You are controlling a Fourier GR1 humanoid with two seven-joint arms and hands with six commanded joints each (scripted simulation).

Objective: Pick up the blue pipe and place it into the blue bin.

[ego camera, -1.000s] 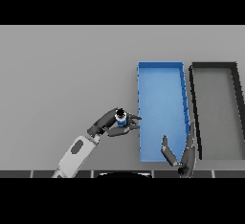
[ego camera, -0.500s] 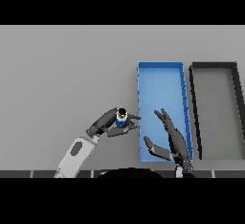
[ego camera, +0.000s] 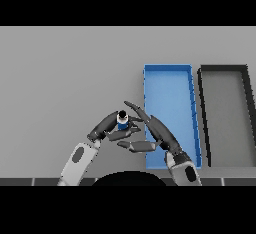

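The blue pipe [ego camera: 121, 120], short with a dark end, stands just left of the blue bin [ego camera: 168, 76] near the table's front. My left hand [ego camera: 106, 124] comes in from the lower left, its fingers curled round the pipe. My right hand [ego camera: 152, 131] reaches in from the lower right, over the bin's near left corner. Its fingers are straight and spread, with the tips close beside the pipe.
A dark grey bin [ego camera: 223, 73] stands right of the blue bin, almost touching it. The grey table [ego camera: 65, 78] stretches far to the left and back.
My right hand has risen from the front edge and swung left to the pipe. The left hand with the pipe has barely moved.
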